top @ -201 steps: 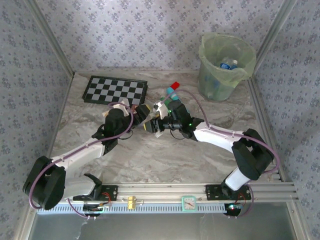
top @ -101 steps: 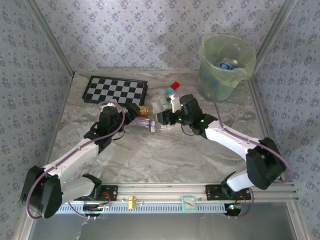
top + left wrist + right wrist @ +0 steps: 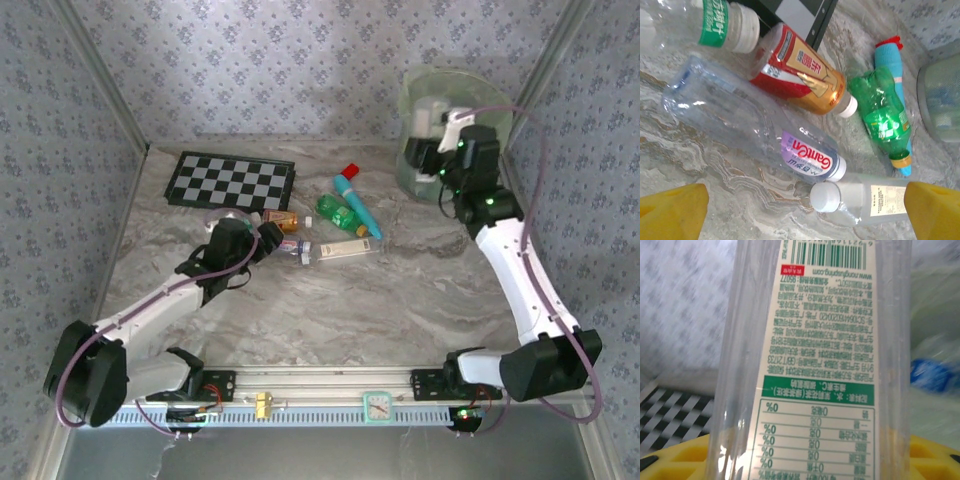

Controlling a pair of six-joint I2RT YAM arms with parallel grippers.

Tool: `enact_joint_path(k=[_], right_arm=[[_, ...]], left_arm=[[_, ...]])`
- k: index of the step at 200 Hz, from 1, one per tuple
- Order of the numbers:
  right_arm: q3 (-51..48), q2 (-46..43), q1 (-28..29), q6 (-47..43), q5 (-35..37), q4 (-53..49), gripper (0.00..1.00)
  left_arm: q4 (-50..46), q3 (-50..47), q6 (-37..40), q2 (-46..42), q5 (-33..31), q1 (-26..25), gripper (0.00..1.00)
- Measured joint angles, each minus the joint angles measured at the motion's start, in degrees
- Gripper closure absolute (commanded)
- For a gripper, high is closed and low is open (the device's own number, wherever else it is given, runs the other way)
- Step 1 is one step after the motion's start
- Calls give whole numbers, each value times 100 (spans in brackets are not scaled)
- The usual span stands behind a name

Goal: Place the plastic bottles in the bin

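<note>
Now R tool [image 3: 428,148] pinches clear bottle [image 3: 815,365] at bin [image 3: 440,72] w/ blue bottle [image 3: 930,375] inside; L tool [image 3: 268,240] spread

The marbled desk [image 3: 400,300] carries five bottles lying on their sides just ahead of the left gripper [image 3: 272,238]: a red-and-gold bottle [image 3: 800,72], a purple-labelled bottle [image 3: 755,130], a green-labelled bottle, a white-capped bottle [image 3: 860,197] and a green bottle [image 3: 882,112]. A teal tube [image 3: 357,205] lies just past the green bottle. A chessboard [image 3: 230,180] lies flat beyond the bottles, and the bin [image 3: 412,172] stands well off to the gripper's right.

Left pincer [image 3: 270,238] spread wide, low; right pincer [image 3: 428,140] clamped, arm outstretched.
</note>
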Motion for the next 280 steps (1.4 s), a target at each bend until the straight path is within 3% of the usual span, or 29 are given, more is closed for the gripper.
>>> enact_joint_path(k=[61,140,172,229,280], right_arm=[[2295,1904,-1016,201,444,37,45],[4540,4284,-1058,328,931,-1075,42],[4704,4492,-1047,330,1097,-1482,34],[4975,4511,-979,260,1298,-1757,0],[4728,4017,-772,22,1484,-1801,0]], left_arm=[[-83,229,240,238,44,-302,0],[-422,236,378,-4,-76,-334,0],[-542,236,422,-208,-229,-332,0],[-649,236,468,-236,-326,-332,0],[-693,236,490,-319,-372,-332,0]])
